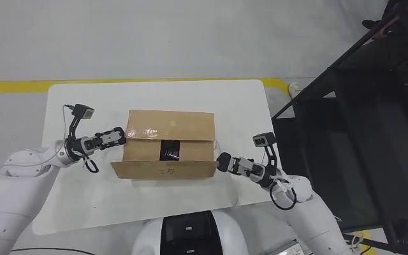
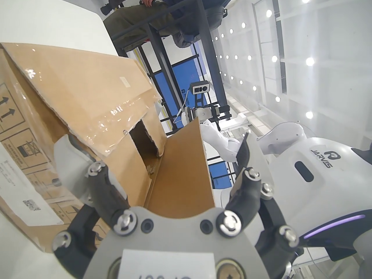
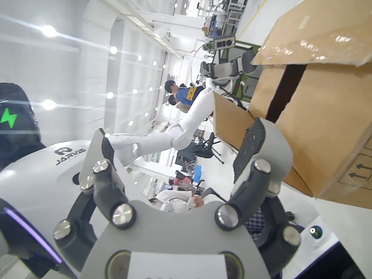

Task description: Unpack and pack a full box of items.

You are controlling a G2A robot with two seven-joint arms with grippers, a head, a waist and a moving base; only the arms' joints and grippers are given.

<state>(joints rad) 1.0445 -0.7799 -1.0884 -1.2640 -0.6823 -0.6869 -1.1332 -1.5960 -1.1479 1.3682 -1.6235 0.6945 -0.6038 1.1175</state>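
Sitting at centre of table: box, long axis 9-to-3 o'clock, flaps open toward 12 and 6. White label and arrows on its side. Left gripper at 9, right gripper at 3, both spread.

The brown cardboard box sits mid-table, flaps open, dark item inside.

A white rectangular table with rounded corners stands on a smooth pale grey floor crossed by a yellow painted stripe. A black metal-framed rack stands just beside the table's right edge. Round white ceiling lamps shine overhead.
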